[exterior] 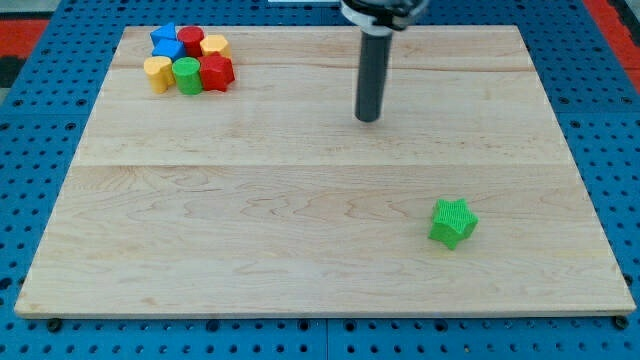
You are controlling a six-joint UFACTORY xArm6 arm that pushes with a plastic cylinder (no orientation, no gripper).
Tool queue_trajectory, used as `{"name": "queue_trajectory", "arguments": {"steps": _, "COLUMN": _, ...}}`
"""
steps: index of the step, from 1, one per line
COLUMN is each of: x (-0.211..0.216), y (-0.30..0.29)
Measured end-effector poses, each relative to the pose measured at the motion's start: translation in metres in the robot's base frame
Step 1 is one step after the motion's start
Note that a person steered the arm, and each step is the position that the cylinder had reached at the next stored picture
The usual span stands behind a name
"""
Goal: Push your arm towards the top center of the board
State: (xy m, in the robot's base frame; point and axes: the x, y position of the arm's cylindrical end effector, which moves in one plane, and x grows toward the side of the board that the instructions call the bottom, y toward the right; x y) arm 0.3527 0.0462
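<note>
Here the wooden board (320, 190) fills the view. My tip (368, 119) rests near its top centre, holding nothing, having no fingers. A block cluster (188, 59) sits top left, well apart; the green star block (453, 222) lies lower right.

My tip (368, 118) near board's (300, 200) top center

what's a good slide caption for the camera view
My tip rests near the board's top centre, a green star block alone lower right.
</note>
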Motion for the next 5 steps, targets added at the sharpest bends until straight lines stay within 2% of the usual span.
{"name": "queue_trajectory", "arguments": {"steps": 1, "x": -0.04, "y": -0.031}}
{"name": "queue_trajectory", "arguments": {"steps": 2, "x": -0.057, "y": -0.083}}
{"name": "queue_trajectory", "arguments": {"steps": 5, "x": -0.073, "y": -0.089}}
